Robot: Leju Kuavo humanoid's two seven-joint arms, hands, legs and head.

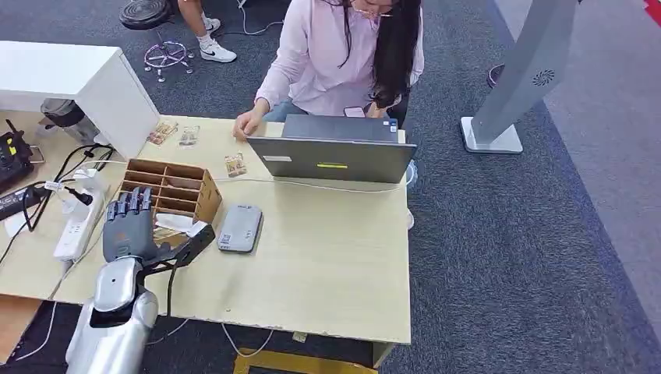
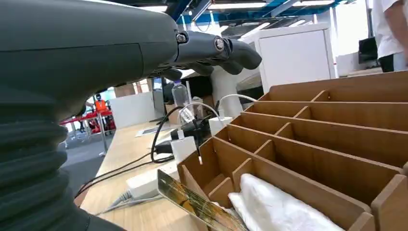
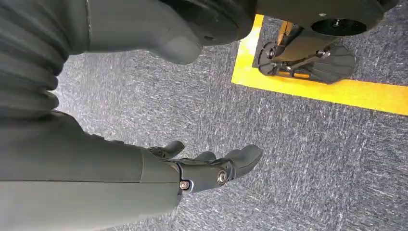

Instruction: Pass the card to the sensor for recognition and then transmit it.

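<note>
Table [image 1: 327,249] edge, left robot hand [image 1: 131,226] fingers spread, empty, over wooden organiser [image 1: 173,189]; card [image 2: 195,204] leaning in its near slot — risk: fingers snag divider or tip card before reaching sensor [image 1: 239,227].

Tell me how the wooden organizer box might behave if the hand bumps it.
The wooden organizer looks like thin plywood, so probably light and apt to slide on the smooth table. Being low and wide, it seems unlikely to tip. The left hand hovers close.

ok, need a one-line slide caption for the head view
Left hand hovers over the wooden organizer beside the grey sensor, while a person sits behind a laptop.
</note>
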